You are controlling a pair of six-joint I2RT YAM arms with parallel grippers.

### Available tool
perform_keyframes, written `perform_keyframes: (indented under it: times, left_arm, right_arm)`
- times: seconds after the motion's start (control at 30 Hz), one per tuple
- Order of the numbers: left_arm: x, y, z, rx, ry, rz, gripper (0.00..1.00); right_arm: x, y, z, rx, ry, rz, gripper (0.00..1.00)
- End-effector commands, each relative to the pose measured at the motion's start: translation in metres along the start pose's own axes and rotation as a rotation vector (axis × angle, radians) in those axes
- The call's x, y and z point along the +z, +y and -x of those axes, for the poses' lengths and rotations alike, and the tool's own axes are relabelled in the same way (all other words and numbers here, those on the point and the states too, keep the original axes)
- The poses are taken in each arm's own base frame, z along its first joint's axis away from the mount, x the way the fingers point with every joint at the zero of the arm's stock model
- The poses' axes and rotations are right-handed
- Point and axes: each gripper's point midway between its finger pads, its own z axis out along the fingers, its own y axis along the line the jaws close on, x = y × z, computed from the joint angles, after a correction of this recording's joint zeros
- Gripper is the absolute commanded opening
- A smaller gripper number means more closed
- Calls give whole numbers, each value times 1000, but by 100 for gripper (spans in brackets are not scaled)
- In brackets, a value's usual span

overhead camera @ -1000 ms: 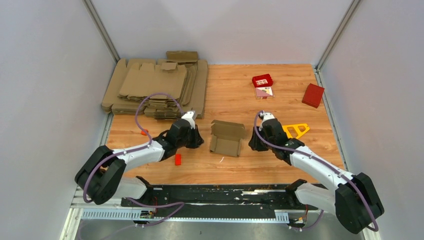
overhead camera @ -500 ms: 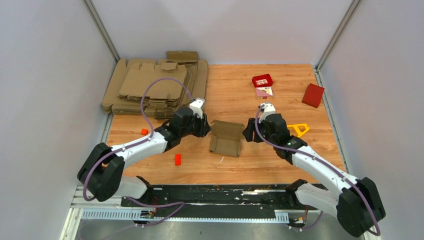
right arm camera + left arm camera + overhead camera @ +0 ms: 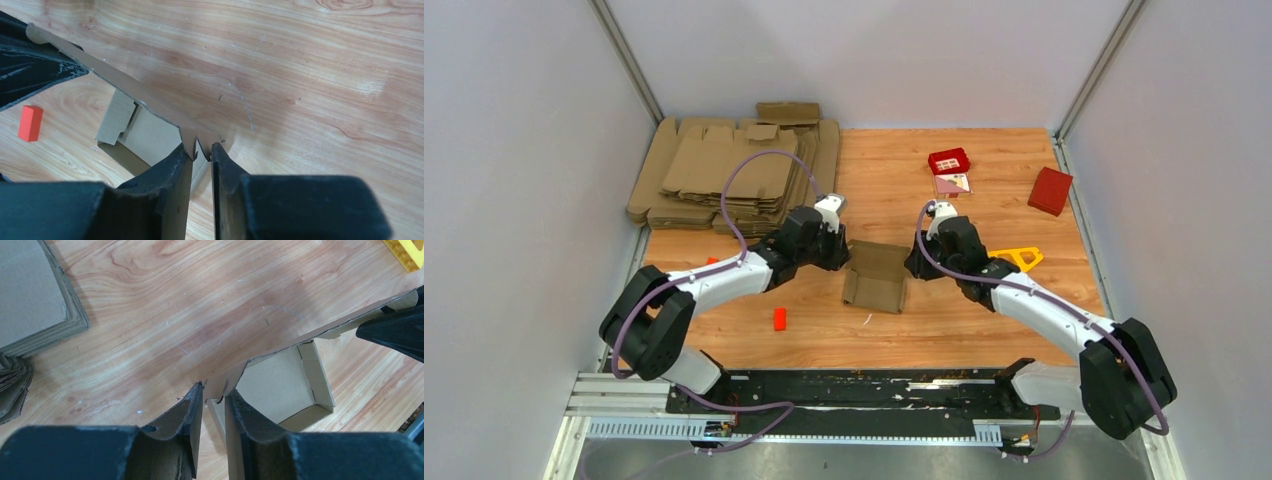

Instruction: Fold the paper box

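**both arms closed in on the lid, one per corner**

both grippers have swung inward since a second ago. back then they sat off to either side of the paper box (image 3: 874, 292) with wood showing in between, now each has its tips at the box. the box itself looks like it hasn't budged: mid-table (image 3: 984, 200), between the two arms, tray part toward the bases and the lid flap (image 3: 881, 258) standing up on the far side.

what matters for the next move, i'd say: the flap's long edge runs left to right, straight from one tool to the other. the left gripper (image 3: 839, 252) is at its left end and the right gripper (image 3: 913, 264) at its right end, so neither arm is nearer. folding it down over the tray looks like a two-arm job.

jaws: in both wrist views they stand only a narrow slit apart, with a flap corner poking into the slit right at the fingertips (image 3: 192, 407). honestly can't tell whether they're biting the cardboard or just straddling it. neither touches anything else.
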Motion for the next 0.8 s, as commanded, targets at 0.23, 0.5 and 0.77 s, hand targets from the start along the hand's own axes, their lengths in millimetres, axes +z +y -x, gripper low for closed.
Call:
perform_keyframes:
  times: [0.23,0.5,0.77]
  left_arm:
    - [6,-16,19,-90,-27,-49,13]
    - [2,-18,24,-157,-86,-23,11]
    - [-10,-31,26,-185,-239,-55,4]
  right_arm:
    - [5,20,29,98,-51,11,8]
    - [4,21,33,113,-93,-42,5]
    - [1,38,36,95,-195,-38,2]
